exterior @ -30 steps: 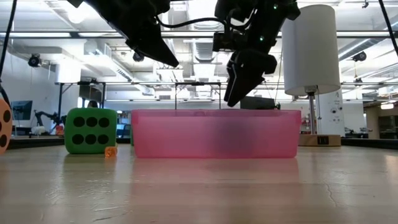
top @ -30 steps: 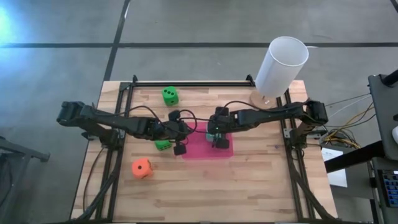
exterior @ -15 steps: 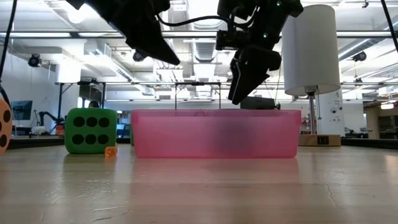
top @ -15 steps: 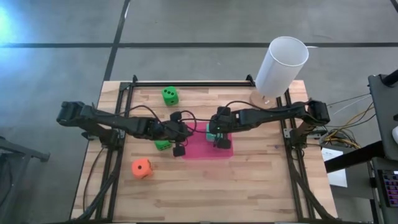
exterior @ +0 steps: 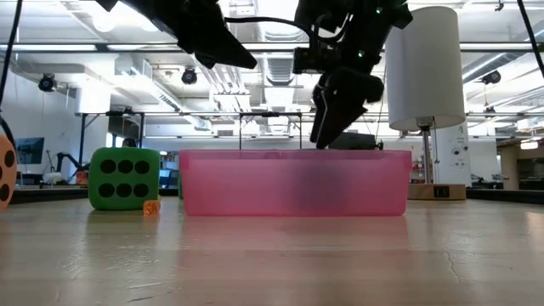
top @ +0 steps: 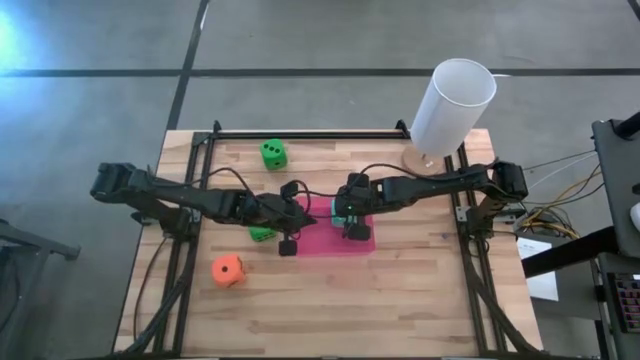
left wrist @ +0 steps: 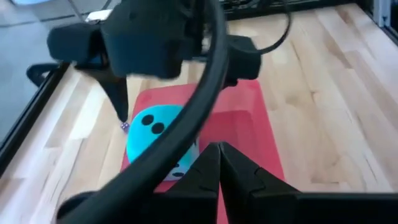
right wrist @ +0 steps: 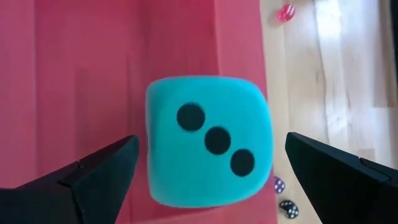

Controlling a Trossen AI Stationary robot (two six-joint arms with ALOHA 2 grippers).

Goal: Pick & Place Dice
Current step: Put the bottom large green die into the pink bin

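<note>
Teal die [right wrist: 208, 149] sits on the pink pad [top: 325, 243] at the frame's centre in the overhead view, three pips up, and the right end effector [top: 350, 218] hangs over it with fingers spread wide, one to each side and neither touching. Over the last second that end effector has barely shifted above the pad, so the teal die looks delivered and let go. The left end effector [top: 293, 218], clenched on nothing, has crept a little higher and farther in past the pad's left edge. Three large dice are off the pad on the tabletop [top: 420, 300]: one green die [top: 272, 153] at upper centre-left, another green die [top: 262, 233] just left of the pad beneath the left arm, and the orange die [top: 228, 270] at lower left. My guess is the nearby green one goes next.
</note>
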